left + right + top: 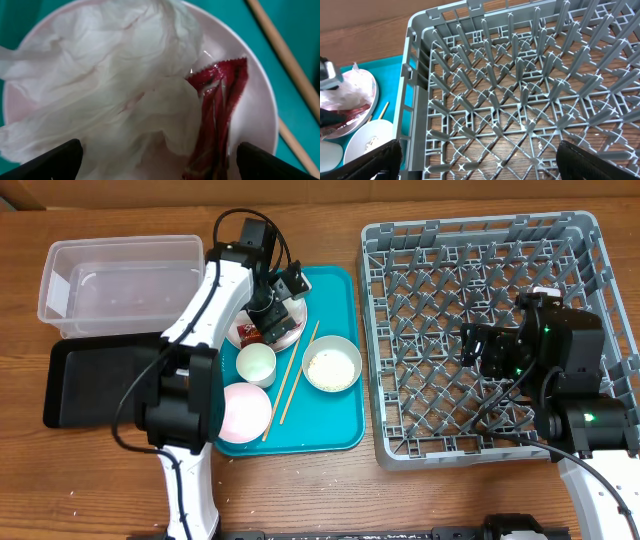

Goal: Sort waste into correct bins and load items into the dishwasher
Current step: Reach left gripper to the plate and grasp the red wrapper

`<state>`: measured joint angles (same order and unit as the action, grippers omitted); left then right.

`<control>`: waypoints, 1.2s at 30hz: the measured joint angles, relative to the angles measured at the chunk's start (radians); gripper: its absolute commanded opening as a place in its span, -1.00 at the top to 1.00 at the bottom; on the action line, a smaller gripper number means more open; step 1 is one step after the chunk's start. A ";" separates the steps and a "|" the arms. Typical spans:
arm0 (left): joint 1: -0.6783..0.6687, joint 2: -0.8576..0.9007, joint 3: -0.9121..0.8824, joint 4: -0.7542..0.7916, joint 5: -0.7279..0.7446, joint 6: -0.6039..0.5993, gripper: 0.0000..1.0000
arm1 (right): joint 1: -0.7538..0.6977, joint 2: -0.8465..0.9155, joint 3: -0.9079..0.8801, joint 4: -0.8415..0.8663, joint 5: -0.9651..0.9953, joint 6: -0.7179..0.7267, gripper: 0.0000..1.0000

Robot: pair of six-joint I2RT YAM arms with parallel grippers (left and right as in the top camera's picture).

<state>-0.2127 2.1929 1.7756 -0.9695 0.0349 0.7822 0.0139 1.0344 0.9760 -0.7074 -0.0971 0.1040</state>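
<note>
Overhead, the left arm (pixel 215 295) hides most of the white dish (pixel 238 332) from us and overlaps the black tray (pixel 90 385). At the left wrist, the napkin (pixel 100 75) is blurred and the red wrapper (pixel 217 105) runs off the bottom edge. The grains (pixel 332 366) are too small for us to count.

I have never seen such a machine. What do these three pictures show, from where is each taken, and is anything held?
Two robot arms stand at a table, each ending in a two-finger gripper. One picture looks down from above; two come from wrist cameras. The left gripper is open over a white dish with a napkin and a red wrapper. The right gripper is open above the grey rack. The teal tray carries a cup, a pink plate, a bowl with grains and chopsticks. A clear tub and a black tray stand beside it. Nothing is held.
</note>
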 measured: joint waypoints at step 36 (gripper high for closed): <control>0.106 0.039 0.602 -0.390 0.035 -0.535 0.92 | 0.000 0.000 0.000 -0.002 0.000 0.000 -1.00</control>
<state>-0.1066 2.2314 2.3779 -1.3594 0.0700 0.2470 0.0135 1.0344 0.9760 -0.7090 -0.0975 0.1043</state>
